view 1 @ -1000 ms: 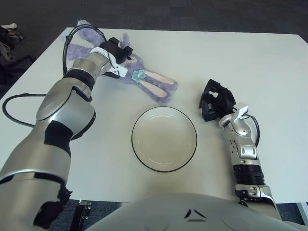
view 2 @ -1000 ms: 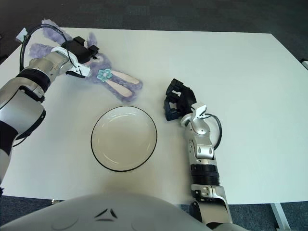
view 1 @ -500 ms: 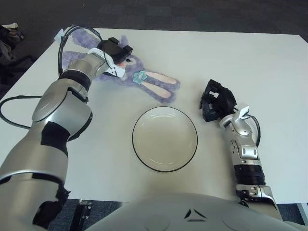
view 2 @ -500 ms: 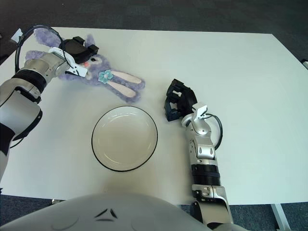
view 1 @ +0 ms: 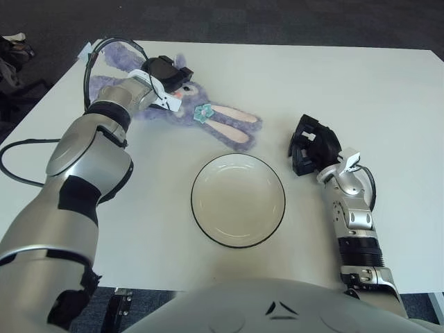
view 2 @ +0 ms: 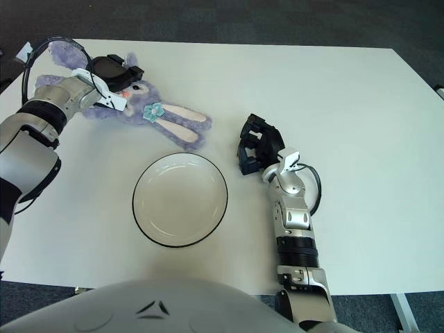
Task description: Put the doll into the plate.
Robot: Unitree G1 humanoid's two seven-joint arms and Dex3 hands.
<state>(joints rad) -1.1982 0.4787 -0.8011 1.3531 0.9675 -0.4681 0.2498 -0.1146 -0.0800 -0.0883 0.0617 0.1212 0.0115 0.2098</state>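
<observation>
No text, label, brand, number or sign can be read on anything here.

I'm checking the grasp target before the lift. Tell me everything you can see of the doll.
The doll is a purple plush rabbit with fuzzy fur, lying flat on the white table beyond the plate and to its left, apart from it. Its long ears, pink inside, point toward the plate; a small teal flower sits at their base. The left hand is on its body, just below the head, fingers around it. The body extends away, partly hidden behind the arm.
</observation>
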